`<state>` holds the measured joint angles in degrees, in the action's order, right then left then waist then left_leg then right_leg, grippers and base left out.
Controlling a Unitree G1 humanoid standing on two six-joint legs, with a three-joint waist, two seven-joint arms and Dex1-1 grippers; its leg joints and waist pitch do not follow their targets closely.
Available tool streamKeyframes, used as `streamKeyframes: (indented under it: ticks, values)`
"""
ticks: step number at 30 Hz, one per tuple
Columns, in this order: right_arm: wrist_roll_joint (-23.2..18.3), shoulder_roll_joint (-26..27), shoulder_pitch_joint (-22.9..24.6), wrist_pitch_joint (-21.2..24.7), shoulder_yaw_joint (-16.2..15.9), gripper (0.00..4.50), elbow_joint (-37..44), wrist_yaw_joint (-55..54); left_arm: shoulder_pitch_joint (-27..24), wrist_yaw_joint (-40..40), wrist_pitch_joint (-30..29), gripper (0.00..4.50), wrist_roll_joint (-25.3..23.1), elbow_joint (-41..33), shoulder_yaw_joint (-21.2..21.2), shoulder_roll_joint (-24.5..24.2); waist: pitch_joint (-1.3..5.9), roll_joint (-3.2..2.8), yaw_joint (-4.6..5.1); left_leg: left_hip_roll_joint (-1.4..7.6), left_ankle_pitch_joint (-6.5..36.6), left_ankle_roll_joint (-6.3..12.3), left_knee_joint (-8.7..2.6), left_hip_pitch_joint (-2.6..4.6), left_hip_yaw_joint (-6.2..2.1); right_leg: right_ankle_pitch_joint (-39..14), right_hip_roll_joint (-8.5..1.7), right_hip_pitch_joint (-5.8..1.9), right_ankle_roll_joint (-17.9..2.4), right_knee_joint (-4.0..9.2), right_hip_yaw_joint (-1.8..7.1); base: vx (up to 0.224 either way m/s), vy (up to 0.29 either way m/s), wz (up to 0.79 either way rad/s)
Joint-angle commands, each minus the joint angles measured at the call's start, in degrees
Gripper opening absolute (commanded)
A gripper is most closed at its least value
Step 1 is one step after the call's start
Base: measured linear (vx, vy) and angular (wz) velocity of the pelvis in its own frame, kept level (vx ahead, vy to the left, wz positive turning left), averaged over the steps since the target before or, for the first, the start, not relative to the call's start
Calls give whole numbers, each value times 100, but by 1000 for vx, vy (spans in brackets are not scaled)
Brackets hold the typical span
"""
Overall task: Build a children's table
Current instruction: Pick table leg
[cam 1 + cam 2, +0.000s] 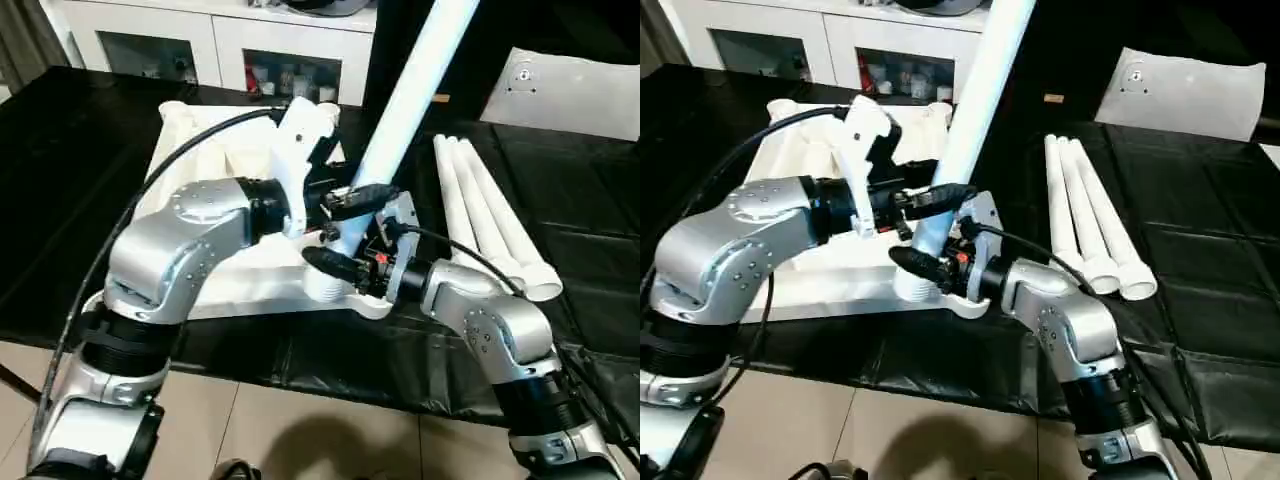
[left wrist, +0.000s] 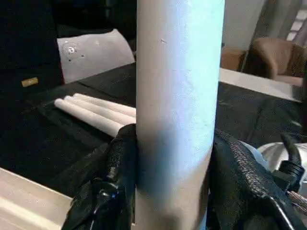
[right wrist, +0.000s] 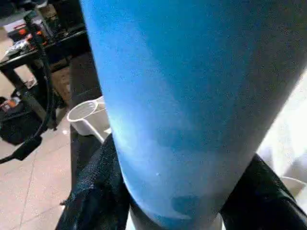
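You are holding one table leg (image 1: 410, 95) with both grippers, and it is held in the air beside the near corner socket (image 1: 328, 285) of the table top (image 1: 215, 160), leaning away toward the cabinet (image 1: 215, 40) at the back. The table top is lying upside down on the black-covered table (image 1: 60, 170), its ribbed underside facing up.

Your left gripper (image 2: 172, 158) is clamping the leg low on its length: one black finger (image 2: 117, 177) is pressing on one side of the tube and the other is pressing on the opposite side, so the tube is sitting squarely between them. Your right gripper (image 3: 172, 191) is gripping the same leg just below the left one, close above its lower end, with the tube wedged between its two padded fingers (image 3: 98, 191). Neither pair of fingers is closing fully; each is pinching the width of the leg.

Beyond your right fingers, the other three legs (image 1: 490, 220) are lying side by side on the black cover, touching one another, well apart from the leg you are holding. Farther back past them, a flat white panel (image 1: 575, 90) with a small round mark is resting at the far edge.
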<state>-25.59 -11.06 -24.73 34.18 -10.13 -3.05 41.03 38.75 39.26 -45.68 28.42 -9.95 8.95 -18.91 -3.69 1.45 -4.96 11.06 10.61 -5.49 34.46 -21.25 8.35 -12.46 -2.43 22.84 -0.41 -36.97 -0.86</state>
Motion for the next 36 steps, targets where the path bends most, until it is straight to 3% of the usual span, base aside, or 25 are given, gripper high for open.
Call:
streamKeyframes:
  ticks: [1, 5, 10, 25, 30, 34, 36]
  values:
    - [4, -55, -59, 46, 54, 193, -106, 42, -53, 810, -3, 254, 670, -382, 216, 80, 414, -59, 1, 85, 535, -199, -364, 30, 46, -28, -359, -359, -1092, 407, 187, 0, 0, 0]
    - [1, -96, -25, 63, 4, 193, -83, 190, -147, 1186, -208, 254, 1174, -358, 11, 94, 404, -61, -4, 90, 610, -187, -369, 41, 51, -127, -360, -340, -1097, 424, 191, 0, 0, 0]
    - [-12, -118, 1, 79, -5, 193, -53, 205, -236, 1349, -151, 254, 1069, -312, 89, 24, 398, -57, -3, 95, 679, -197, -380, 43, 51, -337, -366, -332, -1043, 437, 193, 0, 0, 0]
    - [-3, -126, 19, 79, 7, 193, -49, 290, -307, 1722, -151, 254, 1224, -269, -26, -30, 408, -68, 0, 91, 590, -188, -375, 36, 48, -180, -363, -341, -1059, 422, 194, 0, 0, 0]
    - [-3, -132, 5, 64, 38, 193, -58, 306, -265, 1665, -25, 254, 990, -128, 14, -93, 409, -84, -3, 88, 626, -202, -376, 41, 44, -151, -362, -340, -1076, 421, 190, 0, 0, 0]
    - [-7, -169, 30, -71, 72, 193, -62, 431, -435, 2170, 213, 253, 985, 21, -21, -267, 419, -89, -9, 91, 610, -185, -375, 42, 42, -91, -370, -344, -1088, 407, 193, 0, 0, 0]
    - [71, -206, 63, -214, 43, 193, -90, 475, -509, 2366, 272, 281, 947, 153, -36, -372, 410, -106, 3, 90, 649, -189, -379, 46, 43, -47, -359, -333, -1116, 417, 186, 0, 0, 0]
